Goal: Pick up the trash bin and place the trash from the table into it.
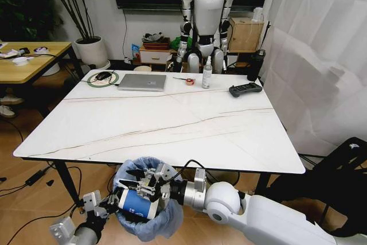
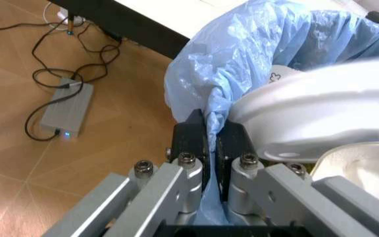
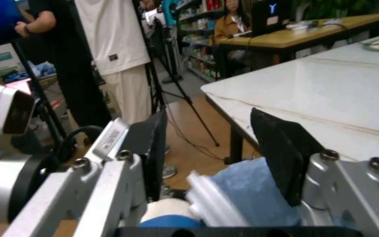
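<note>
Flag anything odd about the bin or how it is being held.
The left gripper holds the trash bin only by its thin blue bag, pinched between the fingers, not the rim. The right gripper hangs open over the bin, with a blue-white paper cup inside.

One bin with a blue liner, gripped by one hand: left hand. Beyond them, one worktop carries one laptop, one bottle, one controller, one mouse.
</note>
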Tool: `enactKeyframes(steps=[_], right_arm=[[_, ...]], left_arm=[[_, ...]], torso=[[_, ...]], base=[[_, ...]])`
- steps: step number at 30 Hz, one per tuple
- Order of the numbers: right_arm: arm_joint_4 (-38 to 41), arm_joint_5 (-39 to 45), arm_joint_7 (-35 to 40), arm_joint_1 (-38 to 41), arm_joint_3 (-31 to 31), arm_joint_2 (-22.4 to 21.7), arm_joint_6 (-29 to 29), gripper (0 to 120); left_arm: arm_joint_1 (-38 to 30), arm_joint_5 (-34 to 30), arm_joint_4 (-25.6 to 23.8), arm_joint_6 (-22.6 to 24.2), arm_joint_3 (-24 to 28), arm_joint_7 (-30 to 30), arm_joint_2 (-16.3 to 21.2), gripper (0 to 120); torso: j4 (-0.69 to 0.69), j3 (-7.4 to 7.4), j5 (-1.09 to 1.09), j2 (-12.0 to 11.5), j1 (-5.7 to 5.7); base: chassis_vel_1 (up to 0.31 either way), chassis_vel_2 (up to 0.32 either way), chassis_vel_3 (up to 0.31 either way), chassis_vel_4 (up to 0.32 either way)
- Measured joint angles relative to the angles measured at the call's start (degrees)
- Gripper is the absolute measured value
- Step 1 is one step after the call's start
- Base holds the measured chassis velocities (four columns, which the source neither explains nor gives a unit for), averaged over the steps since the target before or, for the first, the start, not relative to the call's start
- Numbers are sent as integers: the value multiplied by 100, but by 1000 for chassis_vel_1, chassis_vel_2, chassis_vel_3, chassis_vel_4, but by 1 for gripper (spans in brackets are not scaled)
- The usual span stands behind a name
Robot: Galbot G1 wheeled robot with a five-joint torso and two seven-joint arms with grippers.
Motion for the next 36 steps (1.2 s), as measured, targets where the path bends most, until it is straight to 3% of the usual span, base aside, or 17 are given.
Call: enactKeyframes(steps=[3, 6, 9, 13, 14, 15, 17, 18, 24, 29, 36], right_arm=[[38, -45, 174, -85, 249, -29, -10, 61], [172, 53, 560, -405, 880, -160, -71, 74], [236, 166, 1004, -907, 1556, -437, 400, 85], [232, 119, 833, -1438, 2252, -631, 601, 94], [228, 2, 692, -1961, 3052, -757, 663, 99], [231, -14, 659, -2109, 3258, -778, 676, 99], [222, -164, 371, -3123, 4395, -804, 782, 100], [222, -164, 371, -3123, 4395, -804, 782, 100], [145, -657, -28, -4616, 6258, -219, 1013, 100], [128, -807, -342, -5060, 6843, 197, 1093, 100], [128, -814, -376, -5075, 6874, 245, 1098, 100]], left_arm=[[3, 5, 16, 0, 26, 2, 5, 0], [36, 16, 30, 0, 83, 15, 23, 0], [76, 38, 64, 0, 119, 18, 92, 0], [108, 48, 84, 0, 157, 4, 157, 0], [168, 31, 86, -6, 178, -30, 238, 0], [180, 25, 85, -6, 184, -36, 255, 0], [271, 9, 77, -32, 243, -70, 407, 0], [271, 9, 77, -32, 243, -70, 407, 0], [180, 112, 288, -184, 327, -105, 729, 0], [-13, 77, 507, -234, 366, 29, 924, 0], [-145, 54, 779, -461, 533, 65, 1129, 0]], torso=[[0, 0, 0, 0, 0], [1, 0, 0, 0, 0], [0, 0, 1, 0, 0], [-1, 0, 0, 0, 0], [-1, 0, 0, 0, 0], [0, -1, -1, 0, 0], [-1, 0, 4, 0, 0], [-1, 0, 4, 0, 0], [0, -1, 1, 0, 0], [-3, -1, 1, 0, 0], [1, 0, -3, 0, 0]], base=[[0, 0, 0, 0], [0, 0, 0, 0], [0, 0, 0, 0], [0, 0, 0, 0], [0, 0, 0, 0], [0, 0, 0, 0], [0, 0, 0, 0], [0, 0, 0, 0], [0, 0, 0, 0], [0, 0, 0, 0], [0, 0, 0, 0]])
